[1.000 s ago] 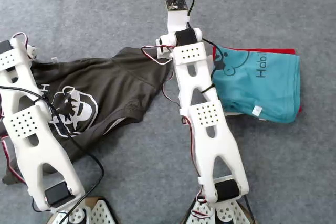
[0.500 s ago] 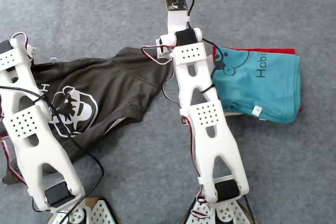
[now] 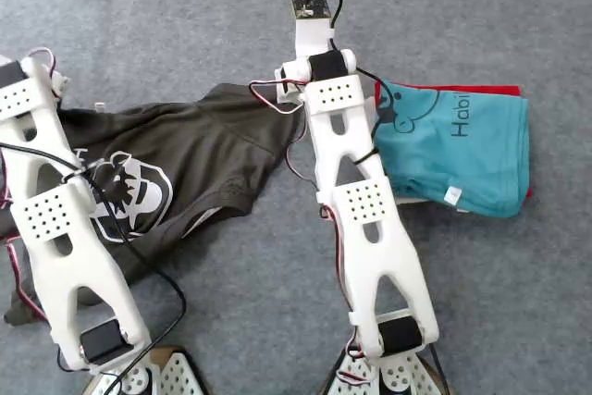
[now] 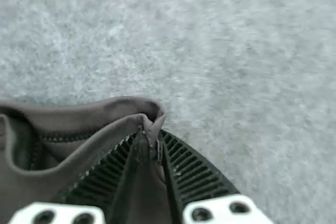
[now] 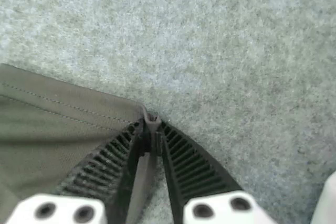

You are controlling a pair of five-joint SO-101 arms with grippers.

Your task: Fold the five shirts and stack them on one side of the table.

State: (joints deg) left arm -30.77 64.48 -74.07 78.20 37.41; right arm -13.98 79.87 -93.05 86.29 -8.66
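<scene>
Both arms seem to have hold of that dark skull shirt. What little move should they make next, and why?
Probably raise both pinched edges together, a little, to pull the cloth taut. The left jaws and the right jaws are each shut on an edge of the dark shirt, which lies rumpled and unfolded on the table, while the teal shirt lies folded on the red shirt.
</scene>
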